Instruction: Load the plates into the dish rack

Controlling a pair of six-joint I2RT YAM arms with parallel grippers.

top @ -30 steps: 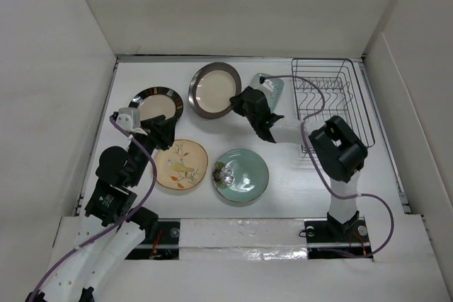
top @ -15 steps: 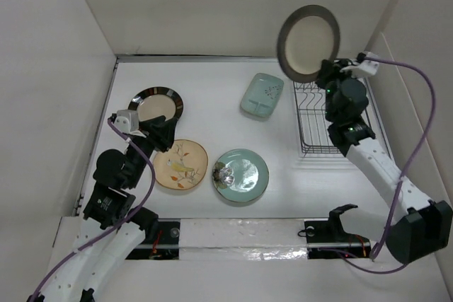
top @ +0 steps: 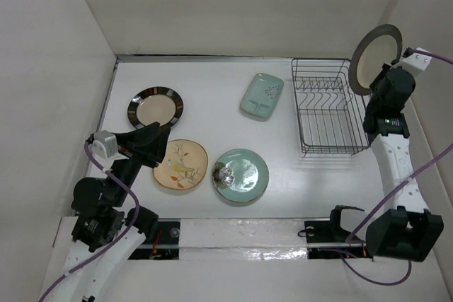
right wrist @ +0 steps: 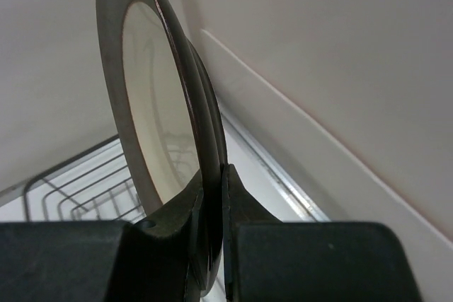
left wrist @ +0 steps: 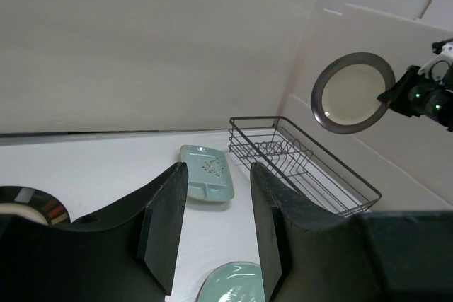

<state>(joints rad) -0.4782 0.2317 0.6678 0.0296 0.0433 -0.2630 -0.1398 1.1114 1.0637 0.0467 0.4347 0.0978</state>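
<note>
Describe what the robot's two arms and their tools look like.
The left arm and right arm have white tubular links joined by chunky black joints. A purple cable loops along each. Each wrist carries a small white camera box. The left tool and right tool are matte black, with two broad flat fingers. Green lights glow on the right wrist.

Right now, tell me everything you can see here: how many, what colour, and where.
dark-rimmed plate: one, cream with dark rim, raised on edge, far right
striped plate: one, cream with dark striped rim, flat on the table, far left
floral plate: one, cream, flat, near left
round green plate: one, celadon, flat, near centre
squarish plate: one, pale green, flat, left of the rack
dish rack: one, dark wire, table's right side, no plates in it
table: one, white
left gripper: one, black, open, above the near left of the table
right gripper: one, black, shut on the dark-rimmed plate's rim
</note>
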